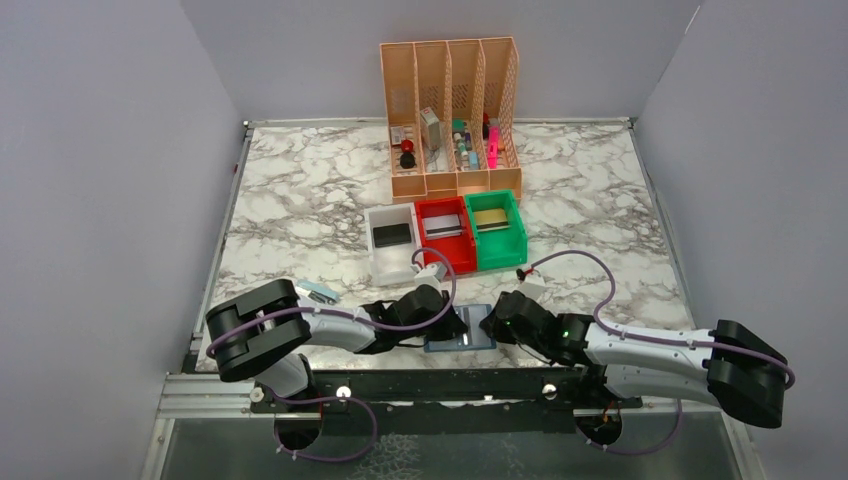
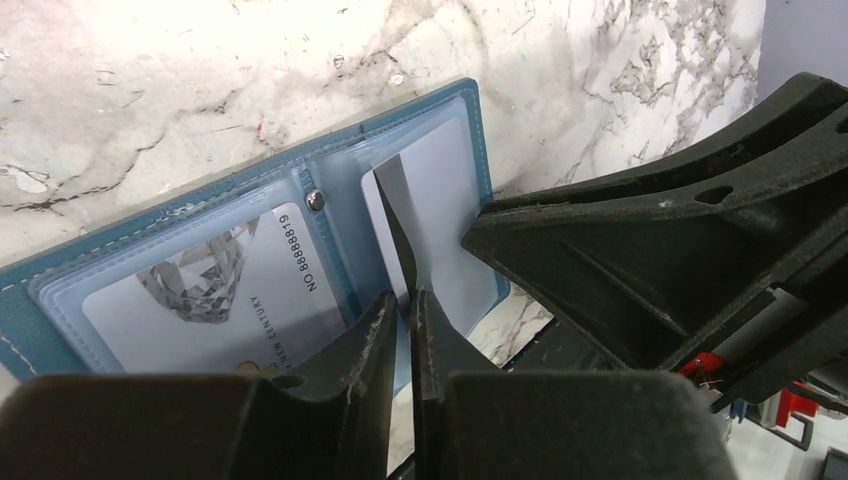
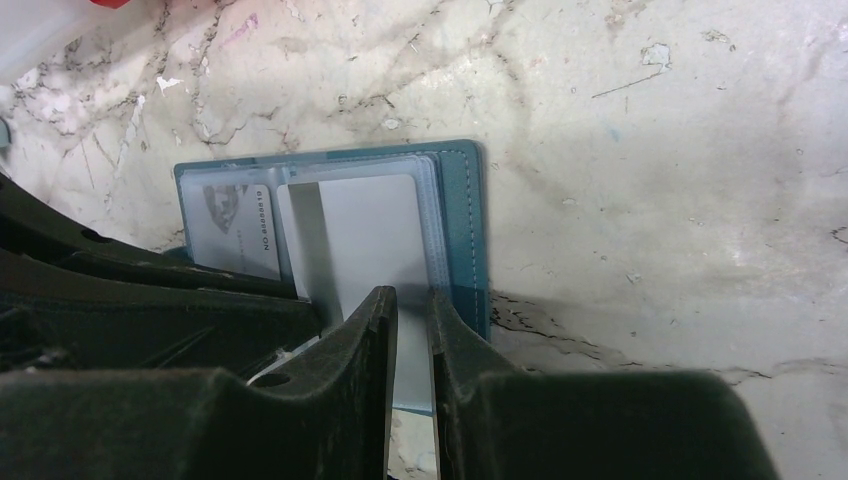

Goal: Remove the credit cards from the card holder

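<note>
While the card holder (image 3: 462, 230) lies spread open on the marble desk (image 1: 300, 190), close to the near edge and between the two arms, both sets of fingers work on its right half. Its teal cover faces down and the lighter blue inside with clear pockets faces up.

The left fingers (image 2: 380, 320) are drawn together on a pale card (image 2: 392, 225). The card lies mostly in the right-hand pocket with its inner edge sticking out, and its lower end runs down into the thin slit between the two pads. The rest of the same card shows pale in the pocket beyond its dark stripe. In the left-hand pocket a printed card (image 2: 220, 290) lies flat under the plastic, bearing a diamond picture and a row of digits.

The right fingers (image 3: 380, 310) come in from the other side, with only a narrow gap between them, and sit over the near edge of the right half. In the left wrist view one tip touches the outer border of that half. Whether they pinch a leaf of the holder or merely press on it, I cannot tell.

Farther back on the desk a white bin (image 1: 392, 245), a red bin (image 1: 445, 232) and a green bin (image 1: 498, 228) stand side by side, touching. Behind them stands a peach mesh file organizer (image 1: 450, 110) with small items in its slots.
</note>
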Available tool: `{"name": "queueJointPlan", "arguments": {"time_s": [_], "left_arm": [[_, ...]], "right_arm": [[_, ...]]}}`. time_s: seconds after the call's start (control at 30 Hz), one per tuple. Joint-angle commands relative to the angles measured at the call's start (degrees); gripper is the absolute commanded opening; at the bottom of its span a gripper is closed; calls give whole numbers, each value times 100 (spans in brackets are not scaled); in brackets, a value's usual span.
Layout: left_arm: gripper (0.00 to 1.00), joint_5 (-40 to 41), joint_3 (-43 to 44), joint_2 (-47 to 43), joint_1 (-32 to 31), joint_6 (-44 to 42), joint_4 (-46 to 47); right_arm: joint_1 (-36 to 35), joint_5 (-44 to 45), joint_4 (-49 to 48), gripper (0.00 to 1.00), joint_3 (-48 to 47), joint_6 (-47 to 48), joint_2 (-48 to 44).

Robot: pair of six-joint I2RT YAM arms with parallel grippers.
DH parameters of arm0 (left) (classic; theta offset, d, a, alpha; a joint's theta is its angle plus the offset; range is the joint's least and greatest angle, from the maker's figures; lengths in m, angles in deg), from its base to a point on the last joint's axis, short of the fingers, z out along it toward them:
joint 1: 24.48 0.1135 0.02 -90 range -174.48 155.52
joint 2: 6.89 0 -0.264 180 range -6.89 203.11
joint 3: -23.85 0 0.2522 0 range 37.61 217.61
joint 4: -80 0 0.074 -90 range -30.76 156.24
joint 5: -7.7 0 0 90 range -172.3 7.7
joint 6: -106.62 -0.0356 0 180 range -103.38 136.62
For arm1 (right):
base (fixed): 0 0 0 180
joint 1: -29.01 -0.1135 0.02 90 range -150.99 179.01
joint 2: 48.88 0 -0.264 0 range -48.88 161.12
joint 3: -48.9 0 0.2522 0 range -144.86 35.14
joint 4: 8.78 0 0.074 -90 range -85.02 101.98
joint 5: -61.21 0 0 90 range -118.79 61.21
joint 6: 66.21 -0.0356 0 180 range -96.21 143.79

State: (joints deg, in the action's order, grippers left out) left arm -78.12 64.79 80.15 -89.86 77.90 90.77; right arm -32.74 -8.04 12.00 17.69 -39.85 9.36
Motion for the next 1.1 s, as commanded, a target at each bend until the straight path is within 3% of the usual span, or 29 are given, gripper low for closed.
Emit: {"name": "queueJointPlan", "arguments": {"time_s": [0.0, 0.27, 0.5, 1.07], "left_arm": [[12, 88, -29, -164, -27, -32, 139], [0, -21, 82, -74, -27, -98, 140], [0, 204, -119, -397, 10, -93, -76], [0, 580, 228, -1005, 113, -458, -1828]], "right_arm": [[-12, -23, 431, 22, 15, -27, 161], [-12, -26, 439, 22, -4, -8, 180], [-12, 40, 522, 22, -34, -33, 196], [-12, 37, 582, 23, -156, 94, 167]]}}
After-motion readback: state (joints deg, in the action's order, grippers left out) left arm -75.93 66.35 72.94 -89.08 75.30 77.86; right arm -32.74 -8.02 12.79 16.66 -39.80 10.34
